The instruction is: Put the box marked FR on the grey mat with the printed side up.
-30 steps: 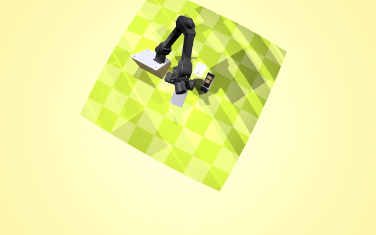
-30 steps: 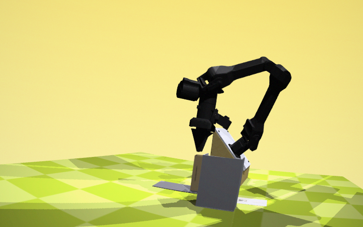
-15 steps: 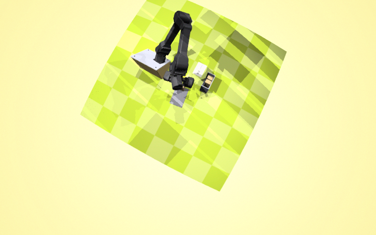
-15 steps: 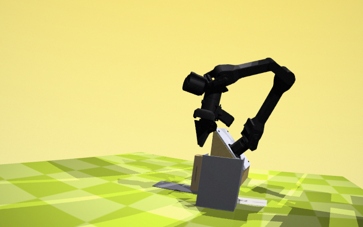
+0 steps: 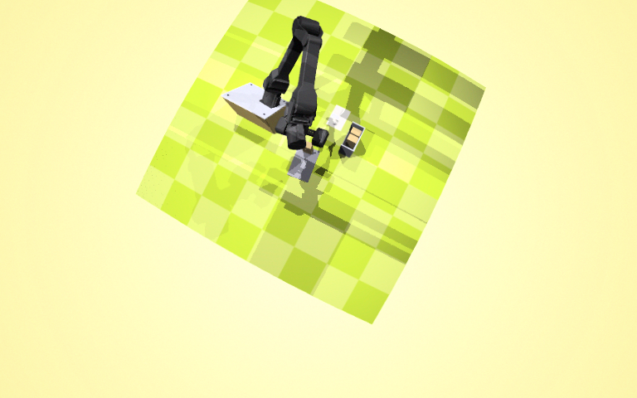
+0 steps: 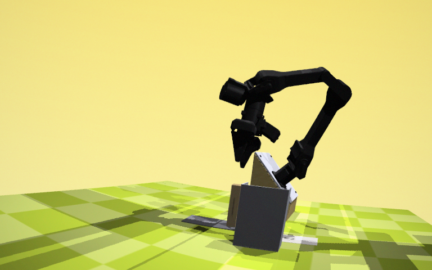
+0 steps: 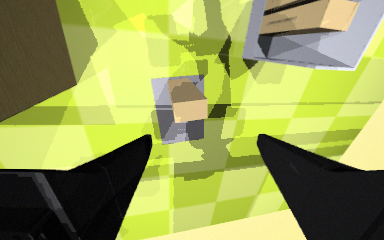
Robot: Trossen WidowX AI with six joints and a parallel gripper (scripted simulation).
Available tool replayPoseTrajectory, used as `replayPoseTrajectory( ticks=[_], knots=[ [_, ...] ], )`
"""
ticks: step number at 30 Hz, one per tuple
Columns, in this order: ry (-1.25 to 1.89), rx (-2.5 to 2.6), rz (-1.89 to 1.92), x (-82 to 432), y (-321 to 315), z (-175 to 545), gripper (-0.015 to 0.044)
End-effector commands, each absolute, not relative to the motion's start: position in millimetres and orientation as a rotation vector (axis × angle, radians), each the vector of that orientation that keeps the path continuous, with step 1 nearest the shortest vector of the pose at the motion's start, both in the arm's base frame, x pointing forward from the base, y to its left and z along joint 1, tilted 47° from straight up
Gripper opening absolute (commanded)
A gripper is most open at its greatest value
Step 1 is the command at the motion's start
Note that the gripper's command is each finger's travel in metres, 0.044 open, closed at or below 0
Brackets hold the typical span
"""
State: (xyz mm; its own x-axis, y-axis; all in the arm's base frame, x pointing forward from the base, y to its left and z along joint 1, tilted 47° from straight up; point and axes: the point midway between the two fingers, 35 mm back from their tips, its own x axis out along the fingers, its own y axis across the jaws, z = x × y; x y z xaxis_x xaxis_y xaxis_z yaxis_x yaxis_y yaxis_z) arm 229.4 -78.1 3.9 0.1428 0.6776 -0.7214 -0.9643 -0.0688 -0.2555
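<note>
The standing box point(image 5: 308, 147) point(image 6: 234, 205) point(image 7: 189, 104) looks like matt cardboard; the gripper point(image 5: 307, 137) point(image 6: 239, 165) point(image 7: 204, 139) looks like smooth dark plastic.

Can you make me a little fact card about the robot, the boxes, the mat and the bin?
gripper: open, nothing between its fingers, above the mat box
mat box: tan, standing upright on the mat, not lying flat
grey mat: under the mat box
bin: grey, open on top
boxes in bin: two, tan
white sheet: flat, beside the bin
reach code on mat box: cannot tell
printed side up: cannot tell
</note>
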Motion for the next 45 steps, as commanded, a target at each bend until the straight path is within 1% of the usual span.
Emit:
replayPoseTrajectory(
  ticks=[1, 11, 30, 39, 45],
  knots=[
    [0.477, -0.778, 1.331, 227, -78, 5, 0.0440],
    [0.503, -0.739, 1.282, 226, -78, 5, 0.0440],
    [0.673, -0.456, 0.910, 219, -75, 5, 0.0440],
    [0.687, -0.426, 0.874, 218, -74, 5, 0.0440],
    [0.741, -0.363, 0.783, 217, -72, 5, 0.0440]
  ],
)
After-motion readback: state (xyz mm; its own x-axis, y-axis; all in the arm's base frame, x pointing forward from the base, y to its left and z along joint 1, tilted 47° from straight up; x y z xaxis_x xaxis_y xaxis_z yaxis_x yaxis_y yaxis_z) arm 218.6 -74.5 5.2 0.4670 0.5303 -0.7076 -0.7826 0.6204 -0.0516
